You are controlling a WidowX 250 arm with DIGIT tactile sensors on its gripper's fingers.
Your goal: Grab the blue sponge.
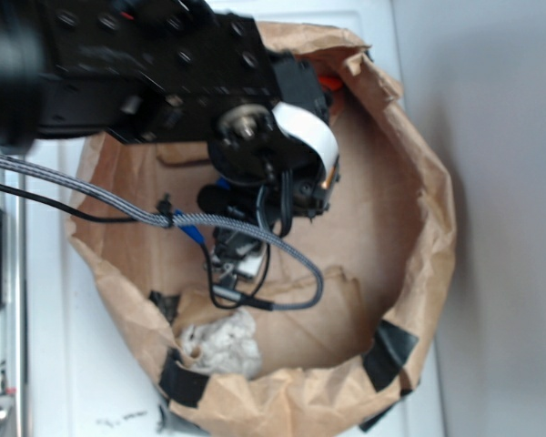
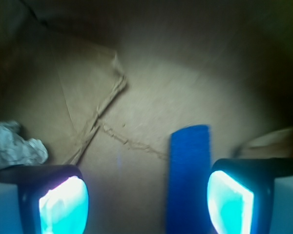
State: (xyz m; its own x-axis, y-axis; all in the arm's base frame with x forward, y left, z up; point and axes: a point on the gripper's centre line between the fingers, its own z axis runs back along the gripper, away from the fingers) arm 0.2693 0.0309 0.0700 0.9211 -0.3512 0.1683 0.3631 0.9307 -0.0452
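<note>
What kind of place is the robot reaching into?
Probably a test setup: a brown paper bag with rolled-down, taped edges on a white surface. Inside lie a blue sponge and a cloth wad.

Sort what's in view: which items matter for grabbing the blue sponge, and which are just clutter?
Job:
- blue sponge, lying flat between the open fingers, nearer the right-hand one in the wrist view
- gripper, open, not yet gripping it

Lying about:
- whitish cloth wad by the bag's near wall
- brown paper bag holding everything
- black tape patches on the bag's rim
</note>
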